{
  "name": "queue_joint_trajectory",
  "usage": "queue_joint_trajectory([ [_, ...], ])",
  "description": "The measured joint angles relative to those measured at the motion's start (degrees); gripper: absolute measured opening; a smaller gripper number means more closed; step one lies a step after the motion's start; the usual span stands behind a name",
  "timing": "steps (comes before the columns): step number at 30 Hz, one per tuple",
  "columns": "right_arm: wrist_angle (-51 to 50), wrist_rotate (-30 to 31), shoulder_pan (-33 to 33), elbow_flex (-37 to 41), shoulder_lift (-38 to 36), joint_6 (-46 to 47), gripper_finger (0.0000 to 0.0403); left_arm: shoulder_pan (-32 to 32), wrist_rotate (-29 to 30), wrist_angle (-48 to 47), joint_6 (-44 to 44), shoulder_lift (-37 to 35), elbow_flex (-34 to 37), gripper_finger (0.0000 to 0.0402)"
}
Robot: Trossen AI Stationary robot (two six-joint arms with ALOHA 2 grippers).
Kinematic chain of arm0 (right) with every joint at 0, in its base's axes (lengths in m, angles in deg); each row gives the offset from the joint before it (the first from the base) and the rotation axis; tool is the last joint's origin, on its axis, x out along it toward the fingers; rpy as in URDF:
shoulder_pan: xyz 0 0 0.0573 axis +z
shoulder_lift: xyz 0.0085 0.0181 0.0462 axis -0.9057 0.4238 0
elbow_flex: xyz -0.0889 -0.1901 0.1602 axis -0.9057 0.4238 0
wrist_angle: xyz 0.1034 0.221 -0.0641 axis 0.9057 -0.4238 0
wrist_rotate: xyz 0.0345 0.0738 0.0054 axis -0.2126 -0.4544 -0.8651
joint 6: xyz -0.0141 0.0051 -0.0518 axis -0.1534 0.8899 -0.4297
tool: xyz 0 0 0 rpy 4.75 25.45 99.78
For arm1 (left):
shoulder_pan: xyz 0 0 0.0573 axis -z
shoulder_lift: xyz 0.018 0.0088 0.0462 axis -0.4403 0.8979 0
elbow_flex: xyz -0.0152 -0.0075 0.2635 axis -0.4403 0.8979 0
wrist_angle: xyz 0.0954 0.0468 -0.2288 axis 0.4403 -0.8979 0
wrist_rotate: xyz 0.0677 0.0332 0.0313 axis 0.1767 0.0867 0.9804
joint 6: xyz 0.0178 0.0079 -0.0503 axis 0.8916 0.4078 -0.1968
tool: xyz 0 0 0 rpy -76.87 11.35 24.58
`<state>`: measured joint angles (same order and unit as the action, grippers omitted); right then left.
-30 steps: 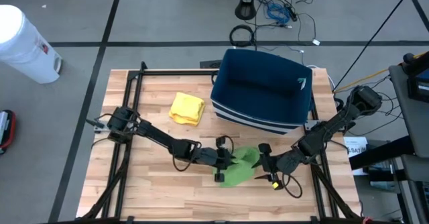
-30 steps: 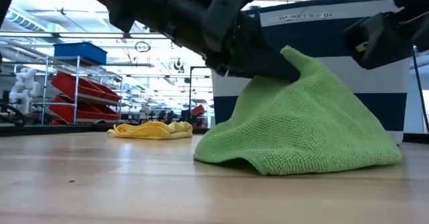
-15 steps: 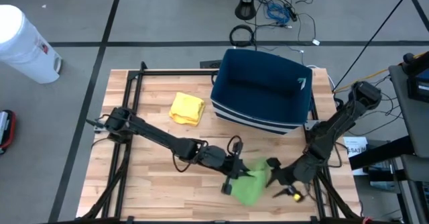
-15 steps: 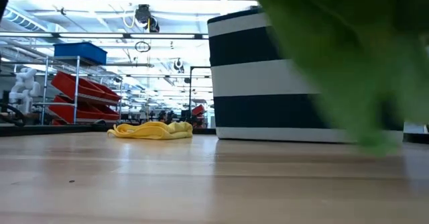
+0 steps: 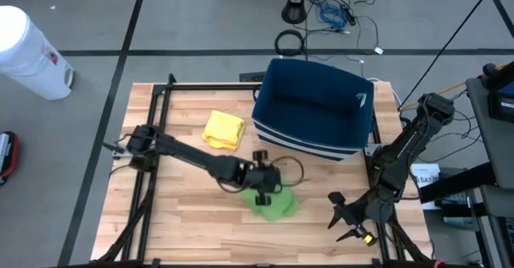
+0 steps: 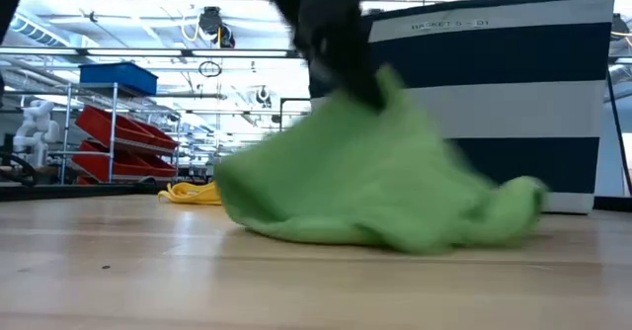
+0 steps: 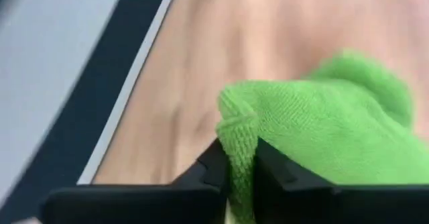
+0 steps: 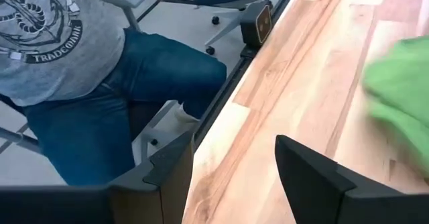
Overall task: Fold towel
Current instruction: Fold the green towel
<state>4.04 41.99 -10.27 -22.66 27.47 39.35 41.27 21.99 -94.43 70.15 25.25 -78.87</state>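
My left hand [image 5: 263, 189] was pinched shut on a raised fold of the green towel [image 5: 271, 202], which lay bunched near the middle of the counter [image 5: 185, 220], just in front of the blue-and-white striped basket [image 5: 315, 107]; my right hand [image 5: 344, 220] stood open and empty over the counter's near right corner, apart from the cloth. From the way the towel drooped and puckered around the pinch, I judged it light, soft and limp, unlikely to slip but sure to sag. I reckoned it wanted taking at an edge or corner.
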Motion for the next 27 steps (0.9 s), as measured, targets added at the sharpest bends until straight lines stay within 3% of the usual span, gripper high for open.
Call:
queue_joint_trajectory([
  [5,0.0,2.6,0.0,0.0,0.0,0.2,0.0196,-4.7,0.1,2.0,-4.3,0.1,7.0,0.0145],
  [10,0.2,3.8,0.0,0.0,0.2,0.4,0.0196,-6.4,0.2,4.3,-4.6,0.1,7.9,0.0222],
  [14,0.1,8.3,-0.3,0.0,2.3,-2.7,0.0196,-6.2,3.3,5.7,-2.2,-0.6,7.8,0.0249],
  [18,0.6,9.0,-2.2,0.0,5.2,-5.8,0.0196,-5.9,6.4,6.0,-0.2,-1.2,7.6,0.0251],
  [20,1.4,9.1,-3.7,0.0,6.9,-7.0,0.0196,-5.7,3.7,5.7,0.9,-1.5,7.6,0.0252],
  [24,3.5,10.8,-6.4,0.0,10.6,-9.9,0.0196,-4.0,-11.3,7.6,2.5,-1.6,7.6,0.0252],
  [27,4.1,11.8,-8.2,0.0,13.1,-11.8,0.0196,-1.7,-14.0,7.9,3.8,-1.4,7.6,0.0252],
])
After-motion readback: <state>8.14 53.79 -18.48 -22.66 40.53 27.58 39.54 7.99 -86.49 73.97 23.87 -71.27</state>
